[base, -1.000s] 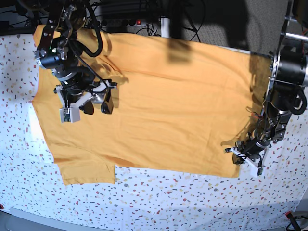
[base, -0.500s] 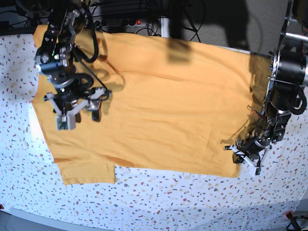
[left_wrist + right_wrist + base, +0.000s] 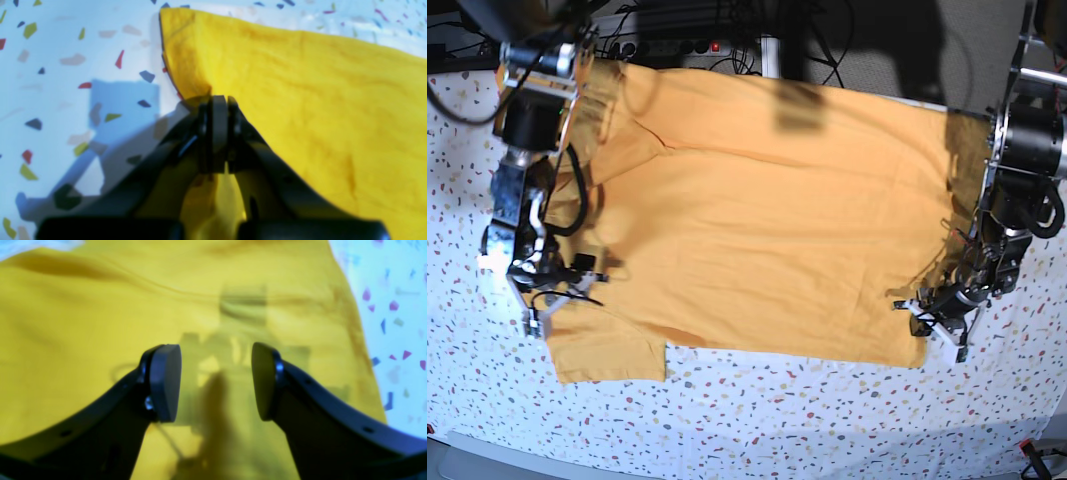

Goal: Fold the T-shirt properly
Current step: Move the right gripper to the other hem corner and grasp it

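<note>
The orange-yellow T-shirt (image 3: 767, 220) lies spread flat on the speckled table; no lettering shows. My left gripper (image 3: 934, 318) is at the shirt's lower right corner in the base view. In the left wrist view it (image 3: 218, 103) is shut on the shirt's edge (image 3: 317, 100), pinching the cloth near its corner. My right gripper (image 3: 540, 302) is over the shirt's left side, just above the lower sleeve. In the right wrist view it (image 3: 215, 380) is open and empty, with the cloth (image 3: 83, 323) below its fingers (image 3: 163, 383).
The white speckled table (image 3: 777, 420) surrounds the shirt, with its front edge at the bottom of the base view. Cables and a power strip (image 3: 687, 45) lie along the back edge. The shirt's side edge borders bare table (image 3: 393, 323) in the right wrist view.
My right arm has swung from the shirt's upper left down to the lower left sleeve area. My left gripper has stayed shut at the lower right corner.
</note>
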### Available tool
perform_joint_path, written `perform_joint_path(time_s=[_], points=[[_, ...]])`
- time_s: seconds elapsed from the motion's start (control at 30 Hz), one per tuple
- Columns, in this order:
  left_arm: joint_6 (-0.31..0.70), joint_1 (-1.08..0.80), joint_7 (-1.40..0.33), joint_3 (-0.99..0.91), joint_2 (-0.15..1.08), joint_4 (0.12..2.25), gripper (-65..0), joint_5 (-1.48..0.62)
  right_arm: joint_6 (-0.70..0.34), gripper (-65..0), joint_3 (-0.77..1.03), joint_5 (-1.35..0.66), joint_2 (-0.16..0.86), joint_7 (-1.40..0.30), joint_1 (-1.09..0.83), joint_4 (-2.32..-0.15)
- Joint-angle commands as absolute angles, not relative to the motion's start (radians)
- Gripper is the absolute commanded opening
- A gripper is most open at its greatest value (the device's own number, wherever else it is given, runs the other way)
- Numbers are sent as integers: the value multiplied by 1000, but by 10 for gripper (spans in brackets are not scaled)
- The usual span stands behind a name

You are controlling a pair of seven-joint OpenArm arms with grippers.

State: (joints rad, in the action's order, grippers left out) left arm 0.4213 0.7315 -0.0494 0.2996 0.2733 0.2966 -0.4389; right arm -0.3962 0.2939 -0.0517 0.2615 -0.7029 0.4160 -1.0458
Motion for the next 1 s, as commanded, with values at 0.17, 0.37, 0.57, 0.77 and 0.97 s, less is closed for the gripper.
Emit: perform_joint_path(time_s=[0.17,0.37,0.57,0.77,0.97], points=[[420,765,-22,296,283,310,-650,-446,-428,-315,296,-60,406,-629,598,-789],[420,765,-22,296,283,310,-650,-446,-430,-315,296,-63,472,-628,625,-755],[420,765,-22,296,283,310,-650,-446,-430,-315,296,-63,501,-584,623,-628],[420,765,-21,296,283,310,-650,-446,-492,-315,296,-122,500,-538,623,-544],[420,765,-21,296,283,310,-650,-446,-598,-315,296,-186,492,-543,625,-544]])
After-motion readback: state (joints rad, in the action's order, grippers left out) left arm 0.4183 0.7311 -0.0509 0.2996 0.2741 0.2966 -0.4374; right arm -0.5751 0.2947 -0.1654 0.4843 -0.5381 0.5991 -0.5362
